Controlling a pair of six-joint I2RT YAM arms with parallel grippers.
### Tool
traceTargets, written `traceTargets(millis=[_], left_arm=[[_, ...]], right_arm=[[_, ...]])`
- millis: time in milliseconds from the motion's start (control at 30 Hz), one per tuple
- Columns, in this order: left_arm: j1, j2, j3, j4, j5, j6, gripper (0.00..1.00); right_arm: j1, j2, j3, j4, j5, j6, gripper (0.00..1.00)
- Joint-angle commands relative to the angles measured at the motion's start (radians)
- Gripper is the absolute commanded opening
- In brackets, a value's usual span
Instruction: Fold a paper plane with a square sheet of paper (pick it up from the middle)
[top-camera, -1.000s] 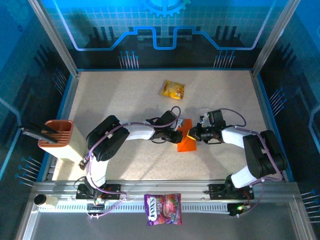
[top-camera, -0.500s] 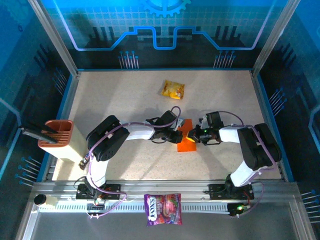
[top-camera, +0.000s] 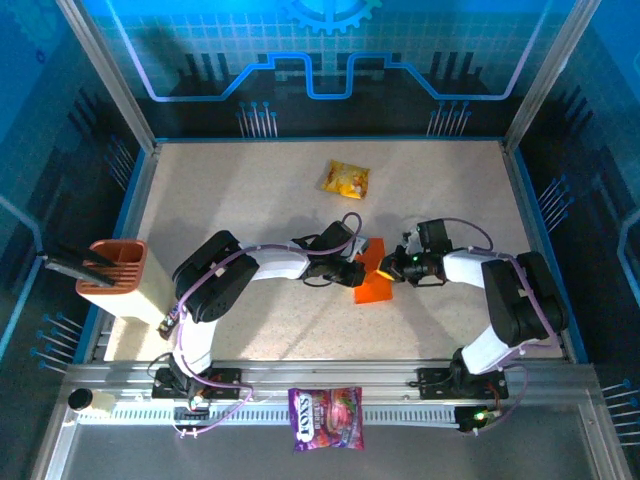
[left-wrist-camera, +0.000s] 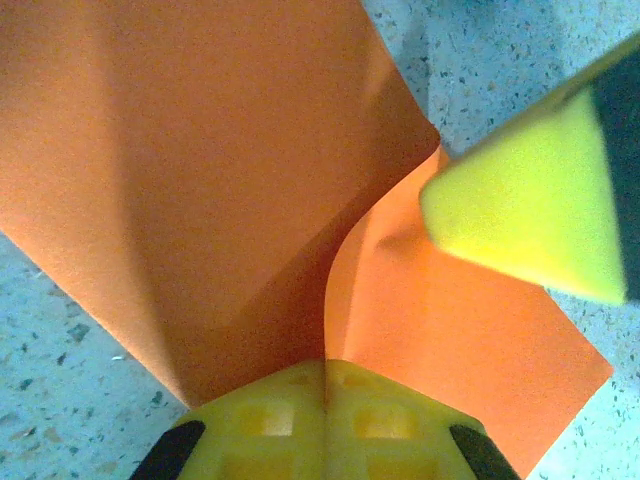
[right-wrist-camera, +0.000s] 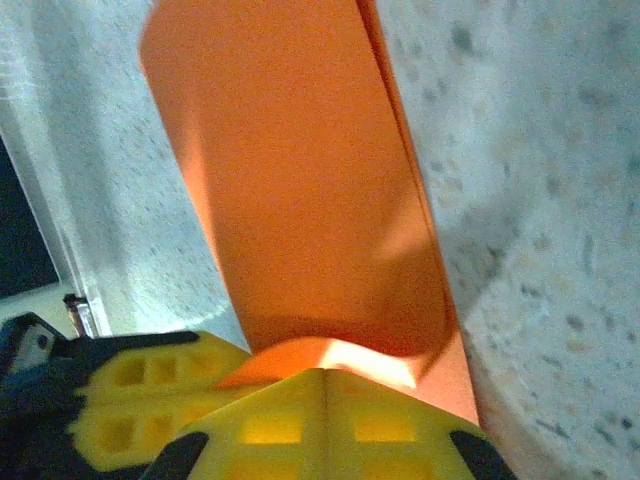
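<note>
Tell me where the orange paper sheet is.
In the top view, the orange sheet sits mid-table, pinched by the left hand, nearer than the snack packet.

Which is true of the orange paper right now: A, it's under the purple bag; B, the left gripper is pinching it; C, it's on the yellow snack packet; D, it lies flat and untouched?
B: the left gripper is shut on an edge of the orange paper.
</note>
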Motion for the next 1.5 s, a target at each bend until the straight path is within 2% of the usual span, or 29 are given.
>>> traceTargets(millis=[0, 133, 267, 467, 633, 767, 933, 1033, 1300, 1467], left_arm=[[0.012, 0.026, -0.006, -0.094, -0.01, 0.018, 0.02], [0.012, 0.031, 0.003, -0.109, -0.008, 0.021, 0.02], [0.014, 0.03, 0.003, -0.119, -0.012, 0.026, 0.02], [0.015, 0.031, -0.001, -0.12, -0.012, 0.026, 0.01], [0.015, 0.032, -0.002, -0.117, -0.009, 0.024, 0.02], [0.014, 0.03, -0.006, -0.116, -0.011, 0.023, 0.01], [0.014, 0.03, -0.004, -0.115, -0.012, 0.024, 0.02], [0.014, 0.032, -0.002, -0.115, -0.01, 0.021, 0.02], [0.014, 0.035, 0.007, -0.112, -0.004, 0.024, 0.02], [0.014, 0.036, 0.02, -0.12, -0.005, 0.027, 0.02]], right_arm=[[-0.017, 0.019, 0.028, -0.028, -0.001, -0.03, 0.0], [-0.026, 0.073, -0.004, -0.05, 0.077, -0.038, 0.0], [-0.057, 0.063, -0.018, -0.072, 0.097, -0.05, 0.0], [-0.121, 0.031, 0.027, -0.121, 0.079, -0.073, 0.0], [-0.13, -0.006, 0.041, -0.117, 0.057, -0.076, 0.0], [-0.096, -0.068, 0.047, -0.113, 0.041, -0.076, 0.0], [0.025, -0.034, 0.073, -0.098, 0.044, -0.04, 0.0], [0.063, -0.005, 0.054, -0.047, 0.042, 0.0, 0.0], [0.077, 0.071, -0.005, -0.004, 0.053, -0.012, 0.0], [0.076, 0.075, -0.013, -0.081, 0.114, -0.045, 0.0]])
